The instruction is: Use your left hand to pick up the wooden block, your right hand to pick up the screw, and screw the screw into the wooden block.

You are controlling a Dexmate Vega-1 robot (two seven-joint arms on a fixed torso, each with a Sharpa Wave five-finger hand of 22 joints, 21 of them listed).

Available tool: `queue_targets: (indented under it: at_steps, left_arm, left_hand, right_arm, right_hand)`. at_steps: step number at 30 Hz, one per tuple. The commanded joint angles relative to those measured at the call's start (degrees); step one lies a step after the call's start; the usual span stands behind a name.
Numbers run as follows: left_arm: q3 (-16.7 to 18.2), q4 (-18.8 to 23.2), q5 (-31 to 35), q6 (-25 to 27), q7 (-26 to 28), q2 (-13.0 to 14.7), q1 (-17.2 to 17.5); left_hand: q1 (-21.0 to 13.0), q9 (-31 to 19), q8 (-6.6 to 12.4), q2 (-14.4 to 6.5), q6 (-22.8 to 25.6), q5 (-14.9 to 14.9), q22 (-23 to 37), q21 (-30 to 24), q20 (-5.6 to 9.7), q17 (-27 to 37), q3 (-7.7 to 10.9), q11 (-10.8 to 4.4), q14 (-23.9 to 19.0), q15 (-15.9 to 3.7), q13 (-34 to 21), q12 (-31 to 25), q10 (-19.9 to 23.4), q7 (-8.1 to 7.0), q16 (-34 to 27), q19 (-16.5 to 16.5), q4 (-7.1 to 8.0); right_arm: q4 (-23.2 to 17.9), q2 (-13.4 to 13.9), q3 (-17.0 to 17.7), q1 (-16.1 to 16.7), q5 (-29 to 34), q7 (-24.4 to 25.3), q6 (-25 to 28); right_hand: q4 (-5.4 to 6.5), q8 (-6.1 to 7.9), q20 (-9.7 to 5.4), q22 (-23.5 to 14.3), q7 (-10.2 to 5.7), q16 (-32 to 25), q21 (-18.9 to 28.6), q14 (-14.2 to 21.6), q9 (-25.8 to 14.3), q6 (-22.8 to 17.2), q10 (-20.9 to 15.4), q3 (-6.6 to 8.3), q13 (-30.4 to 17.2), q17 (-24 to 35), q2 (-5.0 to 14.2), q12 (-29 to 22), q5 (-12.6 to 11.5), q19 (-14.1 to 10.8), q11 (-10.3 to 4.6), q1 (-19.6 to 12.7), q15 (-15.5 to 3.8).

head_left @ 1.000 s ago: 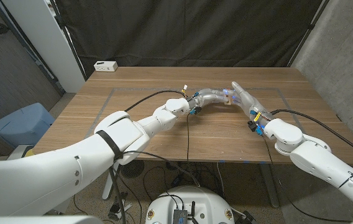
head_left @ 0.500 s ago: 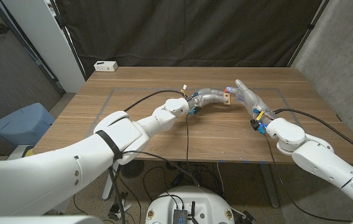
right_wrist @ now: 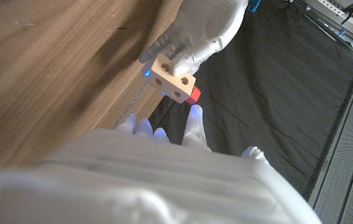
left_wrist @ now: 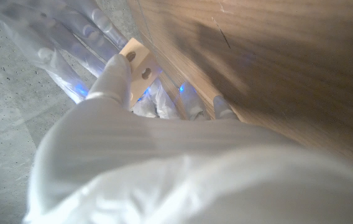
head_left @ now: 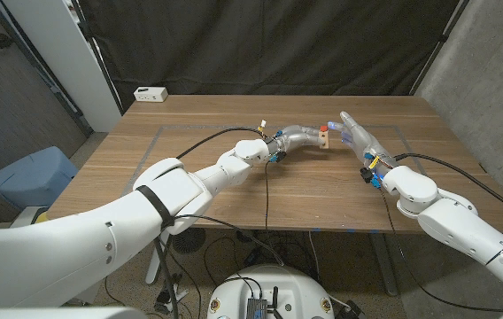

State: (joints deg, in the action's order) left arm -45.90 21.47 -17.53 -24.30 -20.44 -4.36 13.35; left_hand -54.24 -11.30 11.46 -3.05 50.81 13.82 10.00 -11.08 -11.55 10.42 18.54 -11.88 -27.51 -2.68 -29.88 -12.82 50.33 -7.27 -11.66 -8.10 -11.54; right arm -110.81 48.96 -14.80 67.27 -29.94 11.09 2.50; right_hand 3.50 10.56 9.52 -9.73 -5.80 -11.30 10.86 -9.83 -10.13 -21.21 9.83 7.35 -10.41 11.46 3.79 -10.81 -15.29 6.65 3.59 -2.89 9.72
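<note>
My left hand [head_left: 298, 137] holds the pale wooden block [head_left: 322, 138] a little above the middle of the table. The right wrist view shows the block [right_wrist: 171, 78] with round holes in its face, pinched by the left hand [right_wrist: 195, 31]. A red screw [right_wrist: 192, 94] sticks out of one end of the block, and its red head [head_left: 323, 129] sits on top in the head view. My right hand [head_left: 355, 135] stands just right of the block with fingers stretched out and nothing in it. One right fingertip [right_wrist: 195, 114] is close under the screw. In the left wrist view the block [left_wrist: 140, 62] lies beyond my left hand [left_wrist: 114, 118].
A white power strip [head_left: 150, 93] lies at the table's far left corner. Black cables [head_left: 266, 190] run from both wrists across the wooden table [head_left: 189, 168]. A dark curtain hangs behind, and a blue bin [head_left: 30, 175] stands on the floor to the left.
My right hand has drawn back to the right, from against the block to a small gap away. The left hand and block have stayed put, and the red screw stays in the block.
</note>
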Motion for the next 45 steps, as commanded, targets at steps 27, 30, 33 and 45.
queue_targets:
  at_steps: [27, 30, 33, 45]
  left_arm:
    - [-0.05, -0.16, 0.0, 0.8, -0.38, -0.07, -0.36]
    - [-0.14, -0.21, 0.02, 1.08, -0.31, -0.14, -0.4]
    - [-0.19, -0.24, 0.0, 1.23, -0.27, -0.18, -0.44]
    - [-0.19, -0.29, -0.28, 1.56, -0.19, -0.27, -0.29]
  left_hand:
    - [0.87, -0.33, 0.2, -1.53, 0.47, 0.34, 0.16, -0.14, -0.23, 0.13, 2.78, -0.01, 0.09, -1.45, -0.24, -0.23, 0.38, 0.06, -0.01, -0.16, 2.6]
    - [0.88, -0.33, 0.18, -1.53, 0.42, 0.34, 0.16, -0.14, -0.24, 0.14, 2.77, -0.03, 0.08, -1.43, -0.24, -0.24, 0.38, 0.05, -0.03, -0.16, 2.61]
    - [0.93, -0.33, 0.17, -1.58, 0.4, 0.34, 0.16, -0.13, -0.26, 0.17, 2.76, -0.02, 0.1, -1.41, -0.26, -0.23, 0.32, 0.09, -0.04, -0.15, 2.66]
    - [0.89, -0.33, 0.17, -1.61, 0.38, 0.36, 0.16, -0.14, -0.25, 0.16, 2.8, 0.08, 0.12, -1.35, -0.27, -0.24, 0.33, 0.09, -0.02, -0.16, 2.64]
  right_arm:
    - [3.13, -0.43, -2.04, -3.26, -0.85, -2.13, 1.01]
    - [3.09, -0.5, -2.1, -3.31, -0.87, -1.96, 1.09]
    - [3.11, -0.4, -2.13, -3.24, -0.68, -2.04, 0.73]
    - [1.99, 0.12, -1.84, -2.5, -0.78, -1.58, 1.11]
  right_hand:
    - [0.9, -0.23, 0.7, -0.25, 0.13, -0.23, 0.01, -11.19, -0.02, 0.42, 6.46, -0.75, 0.01, 0.29, -0.47, 0.17, -0.32, 0.89, 0.13, 0.94, -0.05]
    - [0.95, -0.22, 0.66, -0.25, 0.12, -0.23, 0.0, -11.22, -0.02, 0.45, 6.48, -0.8, 0.01, 0.3, -0.48, 0.16, -0.34, 0.94, 0.1, 0.99, -0.01]
    - [1.0, -0.18, 0.62, -0.25, 0.08, -0.24, 0.02, -11.22, -0.02, 0.38, 6.49, -0.84, 0.01, 0.3, -0.49, 0.15, -0.36, 0.93, 0.08, 1.04, -0.02]
    - [1.2, -0.07, 0.61, -0.26, 0.08, -0.31, 0.03, -11.13, -0.02, 0.25, 6.43, -0.96, 0.02, 0.31, -0.45, 0.06, -0.47, 1.03, 0.14, 1.13, -0.02]
